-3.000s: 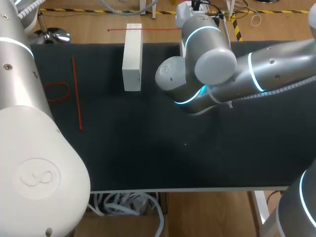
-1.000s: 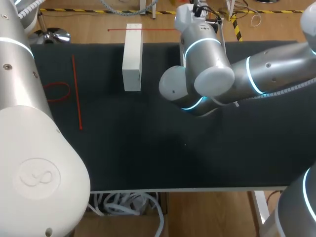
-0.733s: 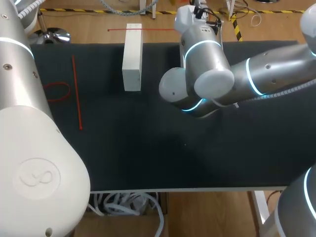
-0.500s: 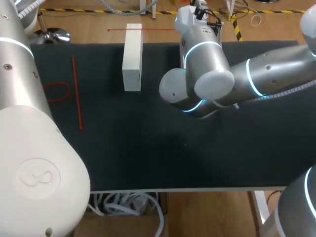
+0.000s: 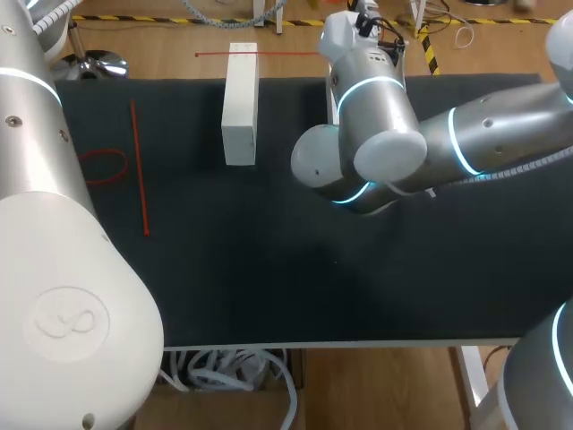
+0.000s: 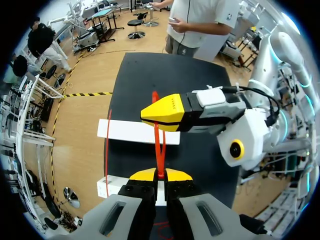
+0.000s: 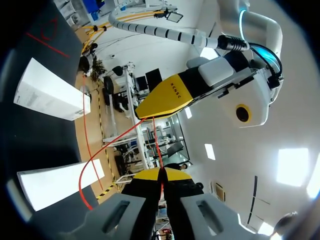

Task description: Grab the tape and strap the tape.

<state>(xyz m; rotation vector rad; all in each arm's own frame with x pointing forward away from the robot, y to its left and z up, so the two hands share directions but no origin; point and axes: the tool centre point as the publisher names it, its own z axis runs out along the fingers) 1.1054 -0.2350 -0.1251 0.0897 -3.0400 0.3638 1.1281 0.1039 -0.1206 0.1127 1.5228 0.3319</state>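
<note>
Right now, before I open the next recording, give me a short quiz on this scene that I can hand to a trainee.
1. True or false: the left tool is open.
2. What runs between the left tool and the right tool? A) a red tape B) a blue cable C) nothing
3. Fill in: in the head view the white block lies on a table whose cover is ____.

Key
1. False: it is shut on the red tape.
2. A: both tools pinch the red tape, one at each end of the span.
3. black
</note>
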